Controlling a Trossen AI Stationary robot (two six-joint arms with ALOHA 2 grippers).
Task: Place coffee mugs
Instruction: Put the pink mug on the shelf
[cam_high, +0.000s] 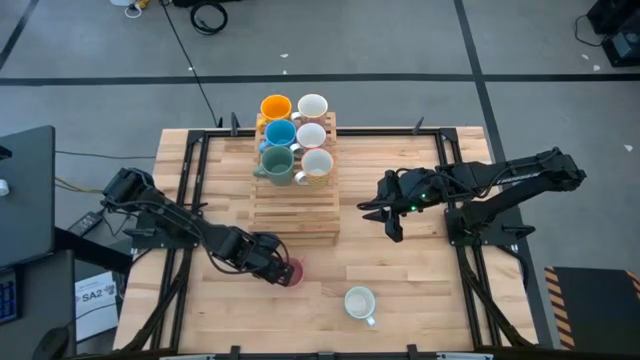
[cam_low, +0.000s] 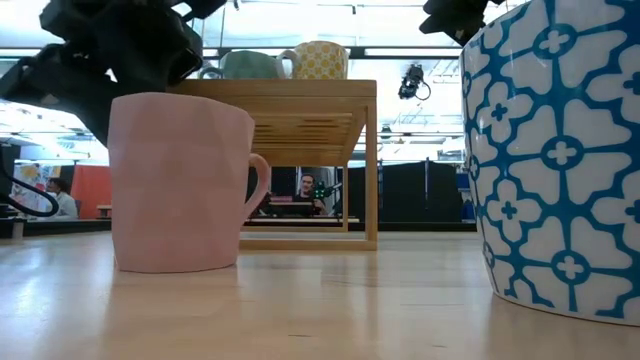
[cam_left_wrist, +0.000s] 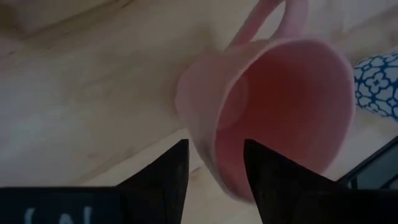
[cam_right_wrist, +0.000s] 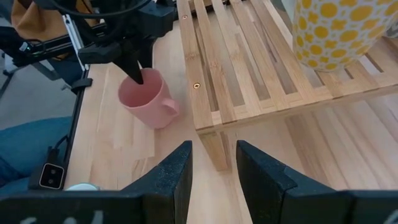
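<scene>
**Open front half, crowded rack back**

My left gripper (cam_high: 283, 271) straddles the pink mug (cam_high: 291, 272) rim, one finger inside. To its right, bare table (cam_high: 420, 270) runs to the white-and-blue mug (cam_high: 359, 302), with room between. The slatted rack (cam_high: 294, 205) blocks the middle; its front slats lie free, six mugs fill its back. My right gripper (cam_high: 392, 228) hangs beside the rack.

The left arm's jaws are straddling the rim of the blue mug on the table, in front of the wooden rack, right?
Not quite: the left gripper straddles the rim of the pink mug, not a blue one. The right wrist view shows it, on the table in front of the wooden rack.
</scene>
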